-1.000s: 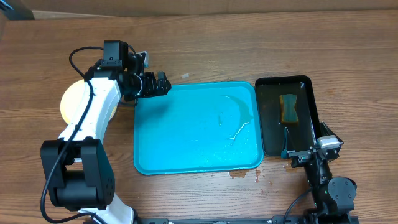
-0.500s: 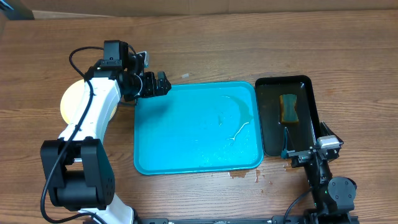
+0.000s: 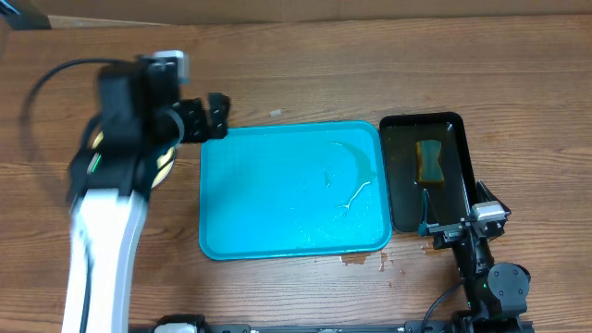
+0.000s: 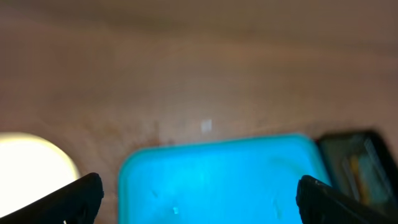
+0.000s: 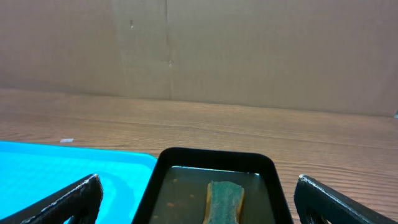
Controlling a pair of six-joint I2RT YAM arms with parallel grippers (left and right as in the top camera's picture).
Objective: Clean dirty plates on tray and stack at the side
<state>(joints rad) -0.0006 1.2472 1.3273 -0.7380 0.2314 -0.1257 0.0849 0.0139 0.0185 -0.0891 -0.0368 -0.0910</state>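
The turquoise tray [image 3: 277, 203] lies mid-table with no plates on it, only wet streaks on its right half. It also fills the bottom of the left wrist view as tray [image 4: 217, 180]. A pale yellow plate [image 4: 25, 168] rests on the wood left of the tray. In the overhead view my blurred left arm covers nearly all of it. My left gripper [image 3: 213, 116] hangs open and empty above the tray's far left corner; gripper [image 4: 199, 186]. My right gripper [image 3: 455, 220] stands open and empty at the near end of the black tray; gripper [image 5: 196, 190].
A narrow black tray [image 3: 453, 148] right of the turquoise one holds murky water and a green-and-yellow sponge [image 3: 429, 160]; sponge [image 5: 224, 199]. Small spills mark the wood by the turquoise tray's near right corner [image 3: 365, 259]. A cardboard wall [image 5: 199, 50] stands behind the table.
My left arm has swung up and to the left, now motion-blurred, and its gripper has pulled back a little from the tray's corner. The right arm has not moved.
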